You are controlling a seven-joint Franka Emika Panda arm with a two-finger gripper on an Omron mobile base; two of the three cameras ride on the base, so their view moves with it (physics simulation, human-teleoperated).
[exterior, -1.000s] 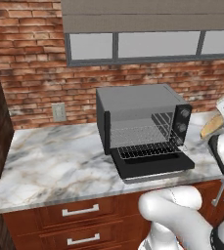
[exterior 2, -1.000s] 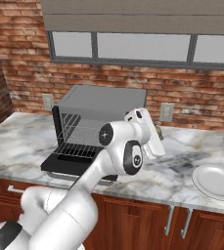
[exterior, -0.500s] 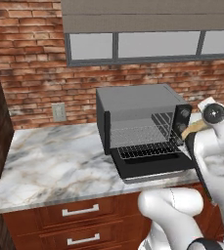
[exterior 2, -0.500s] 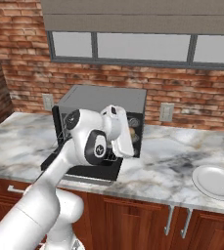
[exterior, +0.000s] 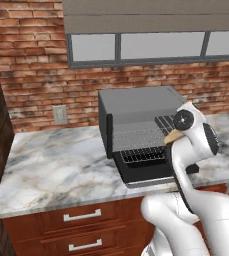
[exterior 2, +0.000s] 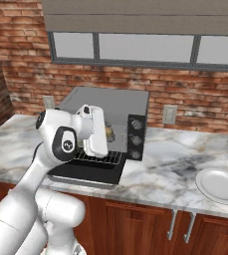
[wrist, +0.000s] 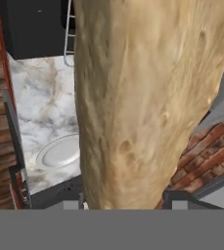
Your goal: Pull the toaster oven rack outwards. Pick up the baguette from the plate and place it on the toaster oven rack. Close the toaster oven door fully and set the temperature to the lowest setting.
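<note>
Gripper, clamped on the baguette, has swung in from the right to the toaster oven front.

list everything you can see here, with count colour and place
toaster oven: 1, dark grey, on the counter by the brick wall
toaster oven door: 1, black, dropped open
toaster oven rack: 1, silver wire, pulled out over the door
baguette: 1, tan, in the gripper, above the rack
plate: 1, white, right end of the counter
counter: 1, white-grey marble
outlets: 2, grey, on the brick wall
gripper: 1, white, shut on the baguette
</note>
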